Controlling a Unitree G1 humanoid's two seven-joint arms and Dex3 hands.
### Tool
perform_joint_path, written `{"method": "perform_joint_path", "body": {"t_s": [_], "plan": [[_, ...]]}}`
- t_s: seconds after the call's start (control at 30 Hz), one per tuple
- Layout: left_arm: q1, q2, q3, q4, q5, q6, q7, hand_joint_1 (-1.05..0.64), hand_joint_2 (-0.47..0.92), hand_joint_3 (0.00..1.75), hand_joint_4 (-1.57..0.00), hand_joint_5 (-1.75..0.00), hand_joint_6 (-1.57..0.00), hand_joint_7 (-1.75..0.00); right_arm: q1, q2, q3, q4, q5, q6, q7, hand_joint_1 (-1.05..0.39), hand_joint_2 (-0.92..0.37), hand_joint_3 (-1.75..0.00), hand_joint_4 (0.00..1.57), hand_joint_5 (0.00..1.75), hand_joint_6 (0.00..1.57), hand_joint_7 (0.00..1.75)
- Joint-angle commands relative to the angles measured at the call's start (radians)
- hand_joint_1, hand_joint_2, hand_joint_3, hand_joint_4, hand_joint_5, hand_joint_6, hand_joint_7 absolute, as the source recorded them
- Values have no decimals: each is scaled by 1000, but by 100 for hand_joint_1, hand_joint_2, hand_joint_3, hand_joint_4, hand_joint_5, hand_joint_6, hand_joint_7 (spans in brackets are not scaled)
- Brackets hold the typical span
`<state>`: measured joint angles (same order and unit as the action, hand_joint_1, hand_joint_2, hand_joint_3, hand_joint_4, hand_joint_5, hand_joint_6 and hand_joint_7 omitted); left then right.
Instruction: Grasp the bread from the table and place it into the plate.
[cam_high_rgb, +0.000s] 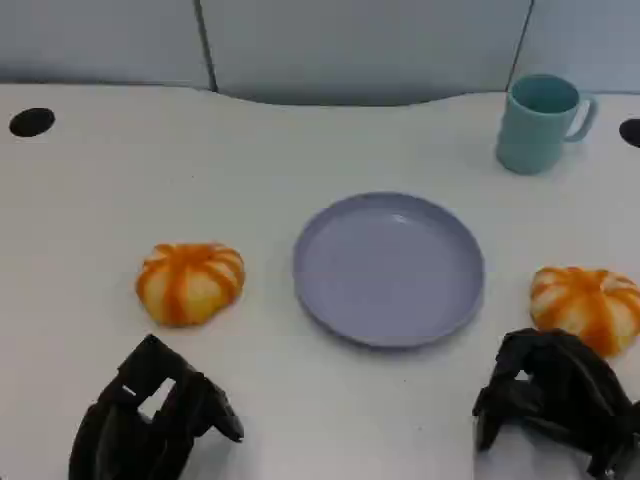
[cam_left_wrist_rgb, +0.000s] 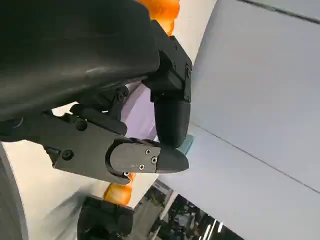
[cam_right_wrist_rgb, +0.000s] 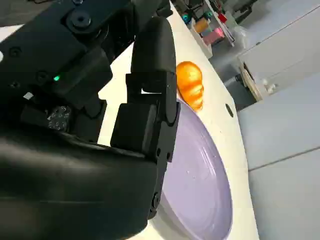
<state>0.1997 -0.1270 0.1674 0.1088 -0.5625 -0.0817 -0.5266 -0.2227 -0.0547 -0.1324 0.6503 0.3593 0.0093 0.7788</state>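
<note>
Pre-grasp step. Plate (cam_high_rgb: 389, 268) at frame centre, nothing on it. Left bread (cam_high_rgb: 190, 281) centre-left; right bread (cam_high_rgb: 587, 306) at right edge, just above right hand (cam_high_rgb: 553, 400). Left hand (cam_high_rgb: 150, 418) lower left. Both hands: fingers curled, holding nothing. Next, I judge: open fingers, reach over a bread.

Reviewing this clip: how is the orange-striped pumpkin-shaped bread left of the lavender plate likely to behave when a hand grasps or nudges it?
The orange-striped pumpkin-shaped bread looks domed with a flat underside, so it probably slides rather than rolls if nudged. Its lobed grooves may give fingers purchase. The glossy surface hints it could be a bit slippery; whether it is soft or a stiff replica cannot be told.
</note>
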Motion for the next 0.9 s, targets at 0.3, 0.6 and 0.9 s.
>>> {"method": "perform_joint_path", "body": {"t_s": [0.3, 0.6, 0.9], "plan": [[-3, 8, 5, 13, -1, -9, -6, -45, 92, 27, -74, -175, -51, -175, 14, -14, -5, 14, -2, 5, -4, -105, -52, 0, 157, 67, 157, 45], [-4, 9, 3, 15, 3, -11, -6, -46, 92, 26, -74, -175, -50, -175, 4, -16, -10, 29, 2, 14, 9, -105, -50, 0, 157, 67, 157, 45], [-8, 28, 12, 6, 4, -15, -12, -47, 92, 27, -75, -175, -51, -175, 12, 0, -3, 16, -9, 8, -7, -105, -50, 0, 157, 67, 157, 46]]}}
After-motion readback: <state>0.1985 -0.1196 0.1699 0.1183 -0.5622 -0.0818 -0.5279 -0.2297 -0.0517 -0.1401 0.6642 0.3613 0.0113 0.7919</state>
